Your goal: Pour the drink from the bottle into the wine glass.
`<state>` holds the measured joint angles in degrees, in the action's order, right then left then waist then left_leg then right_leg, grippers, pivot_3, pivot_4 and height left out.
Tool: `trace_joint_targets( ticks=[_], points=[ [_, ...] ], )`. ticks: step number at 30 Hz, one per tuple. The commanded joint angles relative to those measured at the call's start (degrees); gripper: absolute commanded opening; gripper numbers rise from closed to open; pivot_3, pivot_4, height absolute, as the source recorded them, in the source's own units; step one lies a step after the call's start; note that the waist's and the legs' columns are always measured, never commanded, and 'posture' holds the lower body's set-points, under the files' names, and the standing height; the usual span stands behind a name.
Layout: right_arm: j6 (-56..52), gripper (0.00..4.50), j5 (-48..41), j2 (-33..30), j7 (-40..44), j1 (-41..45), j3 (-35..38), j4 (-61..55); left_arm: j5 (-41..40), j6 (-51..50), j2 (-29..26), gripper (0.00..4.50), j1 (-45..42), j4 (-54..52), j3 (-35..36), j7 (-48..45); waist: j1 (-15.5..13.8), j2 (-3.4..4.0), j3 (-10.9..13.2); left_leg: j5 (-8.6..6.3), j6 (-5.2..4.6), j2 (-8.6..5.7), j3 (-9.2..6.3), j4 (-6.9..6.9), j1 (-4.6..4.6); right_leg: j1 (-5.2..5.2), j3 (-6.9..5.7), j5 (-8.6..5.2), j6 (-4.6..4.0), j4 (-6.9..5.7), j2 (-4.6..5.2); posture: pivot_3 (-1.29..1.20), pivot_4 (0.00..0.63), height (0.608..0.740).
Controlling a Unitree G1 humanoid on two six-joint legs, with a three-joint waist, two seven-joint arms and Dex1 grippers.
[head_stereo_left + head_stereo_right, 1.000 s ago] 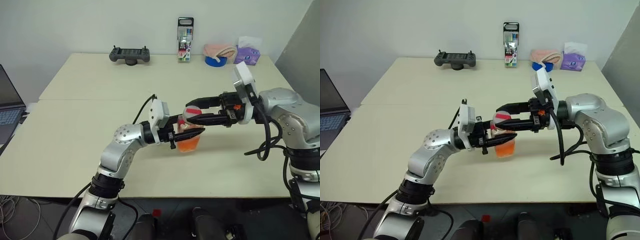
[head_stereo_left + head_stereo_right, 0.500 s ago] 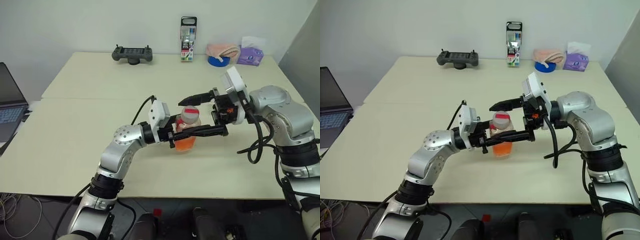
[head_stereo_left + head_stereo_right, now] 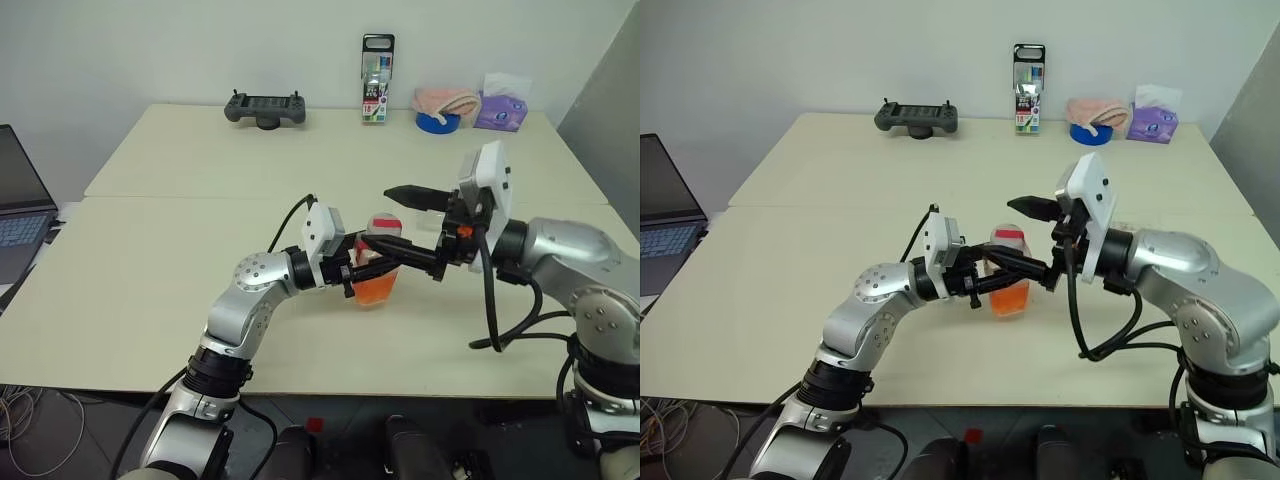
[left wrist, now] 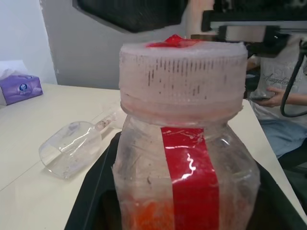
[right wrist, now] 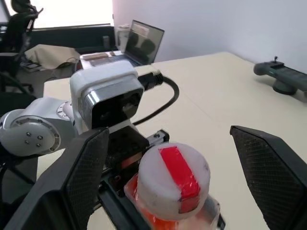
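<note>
Your left gripper [image 3: 372,266] has its jaws clamped on the body of the bottle [image 3: 379,262], holding it near the middle of the bench [image 3: 150,270], just in front of the seam where the 2 tabletops meet. The bottle stands upright, long axis vertical, with its red-and-white cap [image 5: 173,178] on top and screwed in place. The orange drink [image 3: 376,289] fills only the lower part, and a red label strip [image 4: 190,168] runs straight down the side facing your left wrist camera.

Your right gripper [image 3: 1028,237] comes in from the right with its jaws spread wide, 1 finger on either side of the cap. In the right wrist view the 2 black fingers [image 5: 86,172] flank the cap with clear gaps on both sides, so they touch nothing and hold nothing. The upper finger sits above and behind the cap, the lower one reaches across in front of the bottle's shoulder.

The wine glass [image 4: 72,146] lies on its side on the bench beyond the bottle, seen in the left wrist view, with its stem pointing away from the bowl.

Farther back, along the far edge of the bench, you have a black handheld controller [image 3: 260,107], a pack of markers [image 3: 375,65] standing upright, a roll of blue tape [image 3: 436,122] with a pink cloth [image 3: 440,99] against it, and a purple tissue pack [image 3: 499,110]. A laptop [image 3: 18,205] sits off the left edge.
</note>
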<state>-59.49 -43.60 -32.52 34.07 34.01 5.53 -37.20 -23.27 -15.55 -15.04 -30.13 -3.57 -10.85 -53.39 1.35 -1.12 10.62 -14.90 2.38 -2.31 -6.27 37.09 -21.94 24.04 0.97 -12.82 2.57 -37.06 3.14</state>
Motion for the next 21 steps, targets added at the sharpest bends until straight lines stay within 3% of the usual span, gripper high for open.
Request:
trace_joint_targets(
  ticks=[1,9,15,18,21],
  points=[
    [-3.09,4.3,-0.28,2.15,-8.69,-0.64,1.23,-4.37,-1.49,1.2,0.97,1.83,-2.23,-0.22,1.46,-0.5,0.01,0.0,0.0,0.0,0.0,-0.01,0.0,0.01,0.0,0.0,0.0,0.0,0.0,0.0,0.0,0.0,0.15,0.74],
    [-7.05,4.3,-0.9,11.82,-24.7,-1.13,1.8,-8.54,-2.67,0.26,0.76,1.83,-4.78,3.04,3.58,-1.02,0.39,0.0,0.0,0.03,-0.03,-0.01,-0.01,0.0,0.03,0.01,-0.02,0.01,-0.01,-0.07,-0.07,0.0,0.15,0.74],
    [-10.47,4.3,-1.61,13.74,-29.82,-0.35,1.91,-9.59,-2.56,0.04,0.54,1.82,-5.05,3.17,3.98,-1.59,0.32,0.0,0.0,0.03,-0.04,-0.02,-0.01,-0.01,0.01,0.01,-0.01,0.01,-0.02,-0.03,-0.05,0.0,0.15,0.74],
    [-10.45,3.68,-1.98,14.43,-30.68,-0.64,2.16,-9.6,-2.17,0.44,0.64,1.82,-4.68,3.25,3.58,-1.61,0.32,0.0,0.0,0.03,-0.04,-0.02,-0.02,-0.02,0.01,0.01,-0.02,0.01,-0.02,-0.04,-0.06,0.0,0.15,0.74],
    [-10.36,2.63,-2.26,14.15,-30.77,-0.42,2.28,-9.3,-2.11,0.33,0.76,1.82,-4.74,3.07,3.48,-1.35,0.33,0.01,0.0,0.03,-0.04,-0.01,-0.03,-0.03,0.02,0.01,-0.04,0.01,-0.02,-0.06,-0.08,0.0,0.15,0.74]
  ],
)
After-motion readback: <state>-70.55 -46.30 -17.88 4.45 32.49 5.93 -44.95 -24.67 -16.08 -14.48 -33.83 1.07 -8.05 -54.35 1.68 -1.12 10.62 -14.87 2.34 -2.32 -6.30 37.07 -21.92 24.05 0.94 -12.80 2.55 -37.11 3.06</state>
